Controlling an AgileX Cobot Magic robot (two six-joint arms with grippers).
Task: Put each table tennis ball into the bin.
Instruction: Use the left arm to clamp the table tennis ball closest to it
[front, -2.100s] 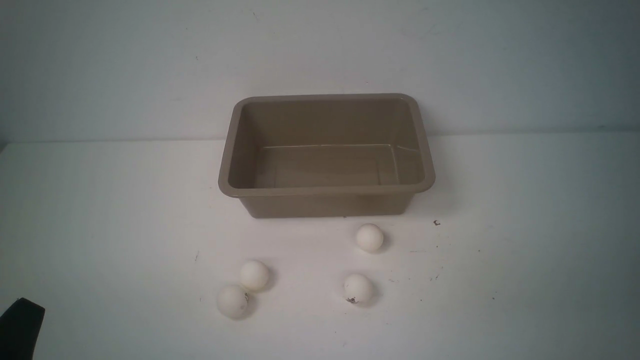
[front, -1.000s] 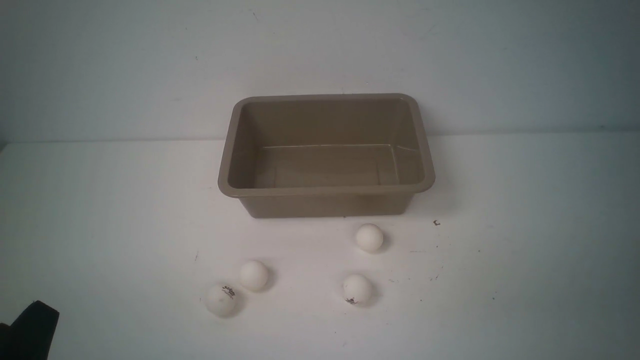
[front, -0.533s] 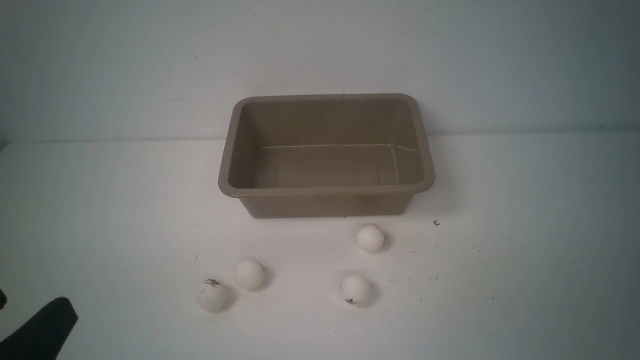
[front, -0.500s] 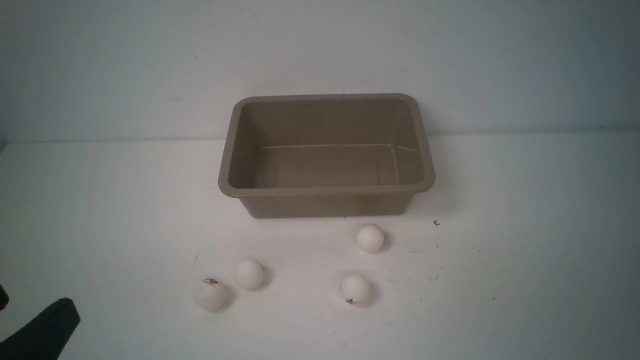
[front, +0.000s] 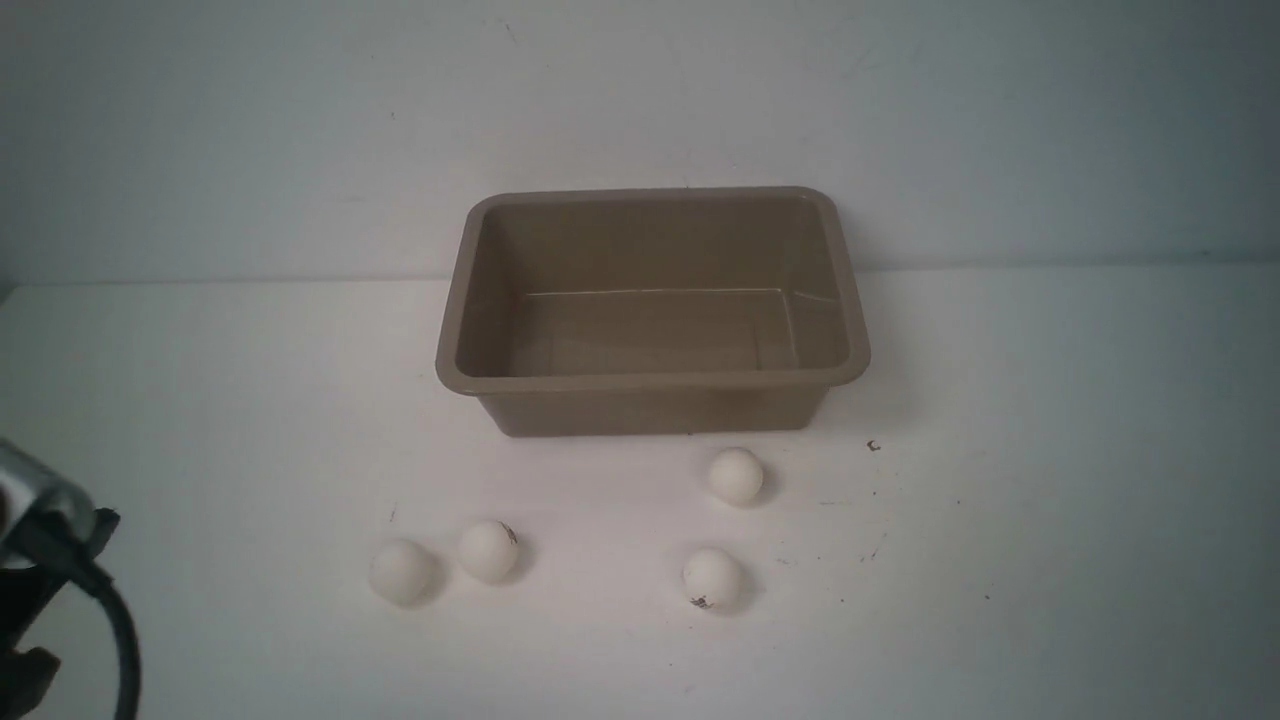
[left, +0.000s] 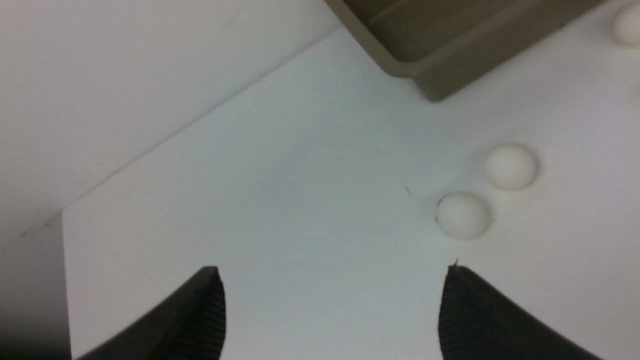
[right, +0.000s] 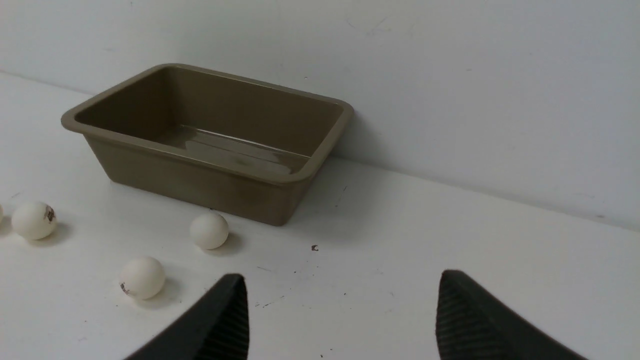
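Four table tennis balls (front: 736, 476) are lying just in front of the bin (front: 650, 383), outside it; left gripper (left: 332, 272) and right gripper (right: 342, 276) are both gaping apart, empty.

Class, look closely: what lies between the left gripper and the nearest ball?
Nothing but bare table, as the left wrist view shows between the left gripper and ball.

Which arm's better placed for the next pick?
Left, probably. The left gripper is open and the leftmost ball lies well below its fingertips. The right gripper, also open, has no ball ahead of its jaws.
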